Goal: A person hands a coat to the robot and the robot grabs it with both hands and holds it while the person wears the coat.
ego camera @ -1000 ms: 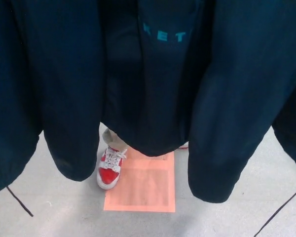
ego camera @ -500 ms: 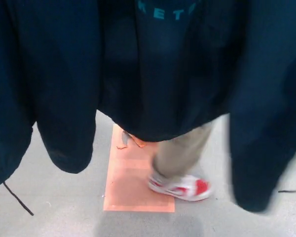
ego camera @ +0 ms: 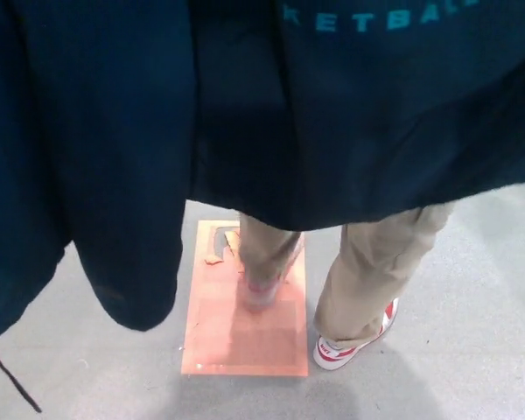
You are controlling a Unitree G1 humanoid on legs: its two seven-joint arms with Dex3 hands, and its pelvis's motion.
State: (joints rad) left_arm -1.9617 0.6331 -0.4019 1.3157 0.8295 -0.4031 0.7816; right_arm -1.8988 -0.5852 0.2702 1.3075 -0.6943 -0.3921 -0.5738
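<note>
A dark navy coat [ego camera: 114,149] with teal lettering hangs across the upper part of the head view and fills most of it. One empty sleeve [ego camera: 131,280] dangles at the left, its cuff above the floor. A person stands close in front in khaki trousers [ego camera: 376,262] and a red and white shoe [ego camera: 350,341]. The person's other foot [ego camera: 261,293] is blurred over the mat. Neither of my hands shows; the coat hides whatever holds it.
An orange mat [ego camera: 245,341] lies on the grey floor [ego camera: 472,350] under the person's feet. A thin black cord [ego camera: 13,381] hangs from the coat at the lower left.
The person has turned and stepped to the right, with both trouser legs now showing. The right sleeve that hung at the right has gone out of view. The lettering has shifted right.
</note>
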